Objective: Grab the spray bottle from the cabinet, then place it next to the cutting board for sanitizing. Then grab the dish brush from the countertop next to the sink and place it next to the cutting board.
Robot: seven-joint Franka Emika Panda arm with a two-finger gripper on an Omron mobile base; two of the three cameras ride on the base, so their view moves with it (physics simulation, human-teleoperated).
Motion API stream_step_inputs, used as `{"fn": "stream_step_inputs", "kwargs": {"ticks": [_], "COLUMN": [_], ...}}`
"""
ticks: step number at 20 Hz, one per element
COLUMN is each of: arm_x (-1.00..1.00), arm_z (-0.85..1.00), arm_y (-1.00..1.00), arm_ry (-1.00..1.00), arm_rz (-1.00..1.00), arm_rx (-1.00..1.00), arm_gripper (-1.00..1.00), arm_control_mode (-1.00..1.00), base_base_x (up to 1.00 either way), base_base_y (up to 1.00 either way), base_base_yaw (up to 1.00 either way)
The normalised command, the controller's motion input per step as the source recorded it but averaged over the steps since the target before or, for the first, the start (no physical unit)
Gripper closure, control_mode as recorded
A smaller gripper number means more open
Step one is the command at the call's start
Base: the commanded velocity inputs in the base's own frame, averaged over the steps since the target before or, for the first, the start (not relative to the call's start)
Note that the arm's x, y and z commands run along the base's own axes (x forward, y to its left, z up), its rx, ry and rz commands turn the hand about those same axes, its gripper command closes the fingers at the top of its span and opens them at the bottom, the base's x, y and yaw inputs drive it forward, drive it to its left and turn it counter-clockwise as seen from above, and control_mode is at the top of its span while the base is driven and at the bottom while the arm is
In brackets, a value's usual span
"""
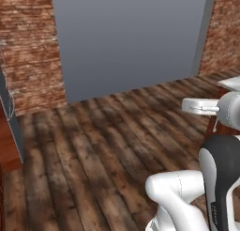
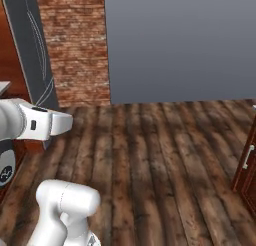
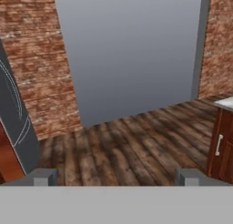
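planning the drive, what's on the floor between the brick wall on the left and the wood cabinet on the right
Only bare plank floor lies between the brick wall and the wood cabinet, with a flat grey panel behind; the hand view shows it.

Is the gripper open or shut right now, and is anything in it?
Open and empty. In the hand view the gripper has its two fingertips far apart, with only bare wooden floor between them.

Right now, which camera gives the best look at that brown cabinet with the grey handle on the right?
The hand view: the cabinet shows its front, handle and pale top. The right base view catches just its edge; the left base view has a sliver behind the arm.
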Motion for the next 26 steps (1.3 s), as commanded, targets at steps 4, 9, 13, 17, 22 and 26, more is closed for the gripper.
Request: {"fn": "stream_step_inputs", "kwargs": {"ticks": [4,9,13,17,22,26], "arm_x": [0.00,0.00,0.00,0.00,0.00,0.00], "arm_z": [0.00,0.00,0.00,0.00,0.00,0.00], "arm_y": [0.00,0.00,0.00,0.00,0.00,0.00], "arm_ry": [0.00,0.00,0.00,0.00,0.00,0.00], "arm_rz": [0.00,0.00,0.00,0.00,0.00,0.00], "arm_rx": [0.00,0.00,0.00,0.00,0.00,0.00], "arm_gripper": [-1.00,-1.00,-1.00,-1.00,-1.00,-1.00], "arm_control_mode": [1.00,1.00,1.00,1.00,1.00,1.00], "base_base_x": [0.00,0.00,0.00,0.10,0.25,0.19], "base_base_y": [0.00,0.00,0.00,0.03,0.07,0.15], "base_base_yaw": [-0.41,-0.41,-0.40,-0.41,-0.43,-0.51]}}
